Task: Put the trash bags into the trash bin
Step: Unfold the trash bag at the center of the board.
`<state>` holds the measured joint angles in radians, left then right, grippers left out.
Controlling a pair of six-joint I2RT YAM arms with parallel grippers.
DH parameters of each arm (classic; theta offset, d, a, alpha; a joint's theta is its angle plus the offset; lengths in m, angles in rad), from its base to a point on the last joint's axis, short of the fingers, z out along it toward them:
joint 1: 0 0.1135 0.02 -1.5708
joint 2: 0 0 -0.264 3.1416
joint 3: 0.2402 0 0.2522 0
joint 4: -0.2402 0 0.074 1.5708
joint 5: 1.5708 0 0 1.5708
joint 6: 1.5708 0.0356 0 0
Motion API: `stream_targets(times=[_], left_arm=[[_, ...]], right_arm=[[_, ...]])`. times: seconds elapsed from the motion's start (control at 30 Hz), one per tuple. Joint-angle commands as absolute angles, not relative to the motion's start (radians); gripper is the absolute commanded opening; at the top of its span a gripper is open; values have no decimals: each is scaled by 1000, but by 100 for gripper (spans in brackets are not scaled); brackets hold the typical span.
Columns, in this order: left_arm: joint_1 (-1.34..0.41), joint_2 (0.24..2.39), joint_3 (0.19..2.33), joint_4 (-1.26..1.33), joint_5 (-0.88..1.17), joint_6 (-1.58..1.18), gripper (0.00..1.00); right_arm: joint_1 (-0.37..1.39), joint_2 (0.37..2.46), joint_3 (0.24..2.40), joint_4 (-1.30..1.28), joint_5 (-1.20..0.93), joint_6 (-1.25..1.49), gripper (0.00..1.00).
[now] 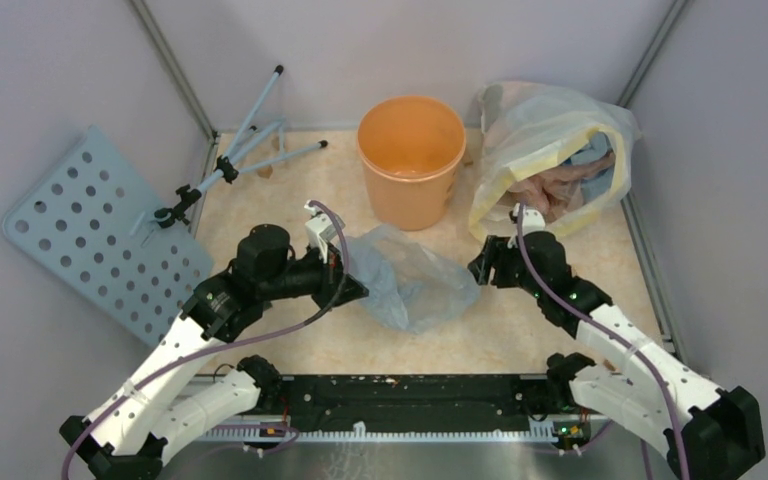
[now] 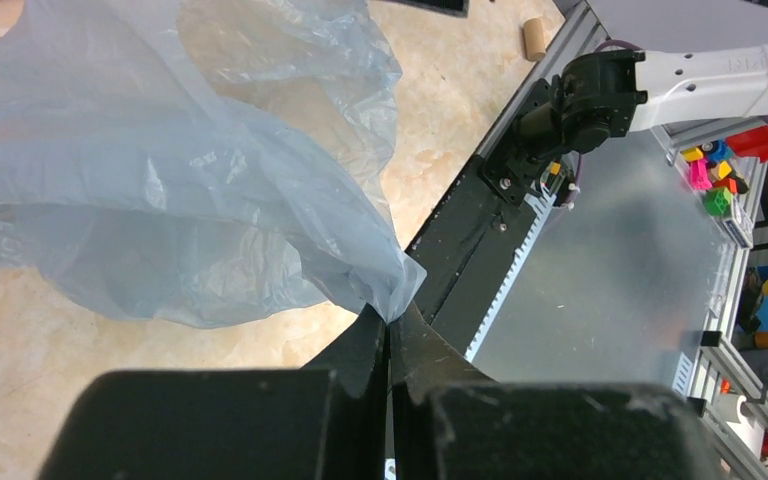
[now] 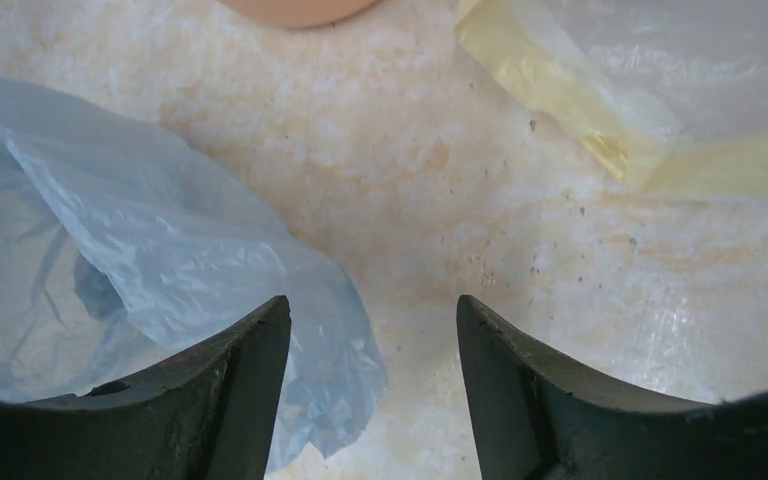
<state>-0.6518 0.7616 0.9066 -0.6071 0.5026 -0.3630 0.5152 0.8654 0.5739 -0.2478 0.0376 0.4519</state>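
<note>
A grey-bluish trash bag (image 1: 415,280) lies crumpled on the table between my arms, in front of the orange trash bin (image 1: 411,160). My left gripper (image 1: 352,282) is shut on the bag's left edge; in the left wrist view the fingers (image 2: 392,325) pinch a corner of the bag (image 2: 160,180). My right gripper (image 1: 482,268) is open and empty at the bag's right edge. In the right wrist view the bag (image 3: 140,270) lies by the left fingertip (image 3: 270,325), with bare table under the gripper (image 3: 372,310). The bin's base (image 3: 295,8) shows at the top.
A big clear bag with yellow edges (image 1: 550,160) holding cloth stands right of the bin, close to my right gripper; its yellow edge (image 3: 600,130) shows in the right wrist view. A folded tripod (image 1: 240,150) and a perforated blue board (image 1: 100,230) lie at the left.
</note>
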Motion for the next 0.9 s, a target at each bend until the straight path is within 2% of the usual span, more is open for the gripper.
stream_targets(times=[0.0, 0.07, 0.3, 0.63, 0.7, 0.87], left_arm=[[-649, 756, 922, -587, 481, -351, 0], [-650, 758, 924, -588, 479, -350, 0], [-650, 760, 932, -592, 469, -354, 0], [-649, 749, 941, -597, 473, -365, 0], [-649, 747, 947, -603, 474, -367, 0], [-650, 756, 1000, -649, 417, -363, 0]], right_arm=[[511, 758, 521, -233, -16, 479, 61], [511, 711, 496, -248, -35, 482, 54], [511, 648, 418, -240, -81, 488, 53], [511, 846, 404, -34, -117, 489, 52], [511, 886, 413, -4, -116, 491, 45], [511, 926, 513, 31, -29, 495, 6]])
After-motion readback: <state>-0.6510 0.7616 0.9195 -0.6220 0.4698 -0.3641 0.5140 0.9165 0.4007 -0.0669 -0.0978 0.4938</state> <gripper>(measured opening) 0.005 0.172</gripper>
